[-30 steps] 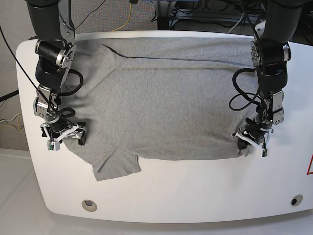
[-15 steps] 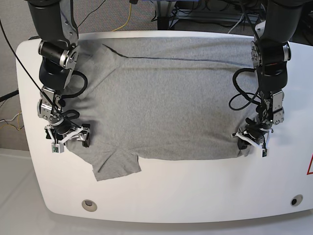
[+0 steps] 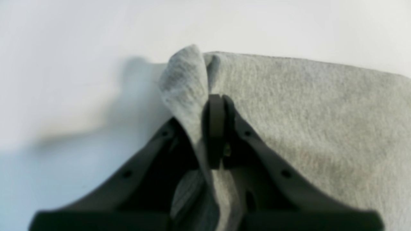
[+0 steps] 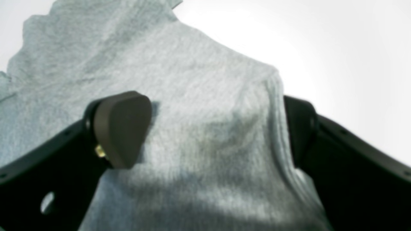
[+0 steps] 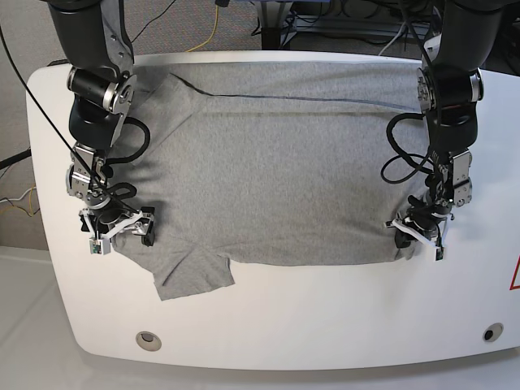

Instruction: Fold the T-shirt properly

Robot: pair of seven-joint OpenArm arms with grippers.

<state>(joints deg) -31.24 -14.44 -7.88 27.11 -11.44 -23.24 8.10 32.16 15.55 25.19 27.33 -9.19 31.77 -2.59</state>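
The heather-grey T-shirt (image 5: 276,171) lies spread flat over the white table (image 5: 325,325), with one sleeve (image 5: 193,276) sticking out toward the front edge. My left gripper (image 5: 406,236) sits at the shirt's front right corner. In the left wrist view this gripper (image 3: 216,106) is shut on a pinched ridge of T-shirt (image 3: 305,102) fabric. My right gripper (image 5: 130,229) rests on the shirt's left edge, just above the sleeve. Its jaws (image 4: 208,128) stand open, straddling a hump of T-shirt (image 4: 199,80) cloth; one pad (image 4: 122,128) lies on the fabric.
Two round holes (image 5: 147,340) (image 5: 489,333) sit in the table near its front edge. Cables (image 5: 213,24) run over the floor behind the table. A red mark (image 5: 515,275) shows at the far right edge.
My right gripper has slid a little rightward and toward the front edge along the shirt's left side, still open. The left arm has not moved.
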